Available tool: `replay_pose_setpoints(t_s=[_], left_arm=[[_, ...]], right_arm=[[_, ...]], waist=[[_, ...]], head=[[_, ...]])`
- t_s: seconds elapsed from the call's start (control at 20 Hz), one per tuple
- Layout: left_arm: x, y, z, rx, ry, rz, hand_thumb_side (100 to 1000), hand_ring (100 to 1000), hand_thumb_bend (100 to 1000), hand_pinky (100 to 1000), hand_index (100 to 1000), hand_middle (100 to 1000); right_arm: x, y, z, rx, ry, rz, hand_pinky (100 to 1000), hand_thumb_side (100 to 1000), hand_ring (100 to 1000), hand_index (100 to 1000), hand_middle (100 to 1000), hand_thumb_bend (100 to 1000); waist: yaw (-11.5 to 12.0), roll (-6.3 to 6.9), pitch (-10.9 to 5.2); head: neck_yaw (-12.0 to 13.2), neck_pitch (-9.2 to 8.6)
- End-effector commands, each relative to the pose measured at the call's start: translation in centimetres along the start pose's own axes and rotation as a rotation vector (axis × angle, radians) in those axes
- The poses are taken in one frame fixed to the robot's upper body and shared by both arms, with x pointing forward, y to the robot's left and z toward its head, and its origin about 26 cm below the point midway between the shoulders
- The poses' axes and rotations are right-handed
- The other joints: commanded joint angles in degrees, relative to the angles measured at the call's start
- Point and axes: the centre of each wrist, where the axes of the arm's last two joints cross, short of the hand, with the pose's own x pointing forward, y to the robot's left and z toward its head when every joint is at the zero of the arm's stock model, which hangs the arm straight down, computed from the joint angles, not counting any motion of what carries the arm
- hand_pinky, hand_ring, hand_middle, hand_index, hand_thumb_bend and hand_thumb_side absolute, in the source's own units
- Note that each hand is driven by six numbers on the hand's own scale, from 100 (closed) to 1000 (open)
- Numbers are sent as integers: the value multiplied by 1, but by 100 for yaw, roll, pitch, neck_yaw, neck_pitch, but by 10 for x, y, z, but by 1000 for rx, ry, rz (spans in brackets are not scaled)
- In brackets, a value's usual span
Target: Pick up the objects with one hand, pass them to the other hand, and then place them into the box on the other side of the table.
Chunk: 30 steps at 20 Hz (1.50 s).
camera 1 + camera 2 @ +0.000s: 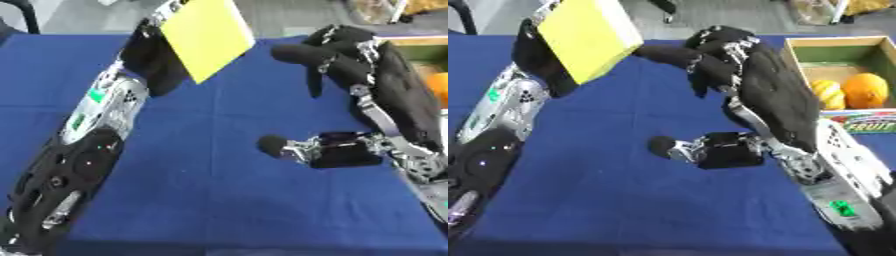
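A flat yellow block [588, 32] is held up in the air over the far left of the blue table [623, 200]. My left hand [153, 57] is behind it, shut on it; most of the hand is hidden by the block. My right hand [767, 95] is open at mid-height right of the block. Its fingers [680, 55] point left and stop just short of the block's right edge, while its thumb [667, 146] sticks out lower down. A wooden box [833, 42] stands at the table's right edge.
The box holds one orange and one yellow fruit and has a printed label [868, 125] on its front. My left forearm [96, 115] slants across the left side of the table. Bare blue cloth lies between the arms.
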Motion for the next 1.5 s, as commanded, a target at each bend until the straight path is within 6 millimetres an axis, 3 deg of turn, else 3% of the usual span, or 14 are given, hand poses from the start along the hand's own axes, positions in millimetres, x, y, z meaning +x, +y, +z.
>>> replay_pose_setpoints(t_s=[0.05, 1.05, 1.5], left_arm=[[5, -3, -4, -24, -5, 1, 447, 520, 100, 740, 521, 470], [-17, -4, -2, -139, 252, -66, 468, 515, 100, 745, 511, 464], [-15, -16, -6, -252, 329, -96, 472, 514, 100, 747, 510, 462]], right_arm=[[-1, -9, -7, -19, -14, 19, 601, 312, 595, 856, 291, 624], [-1, -10, -9, -51, -59, 94, 605, 313, 593, 872, 318, 622], [-1, -9, -6, -23, -65, 94, 605, 307, 592, 876, 305, 613]], waist=[[9, -81, -105], [-73, -54, -100], [-84, -56, -112]], head=[[-40, -16], [44, -16], [92, -16]])
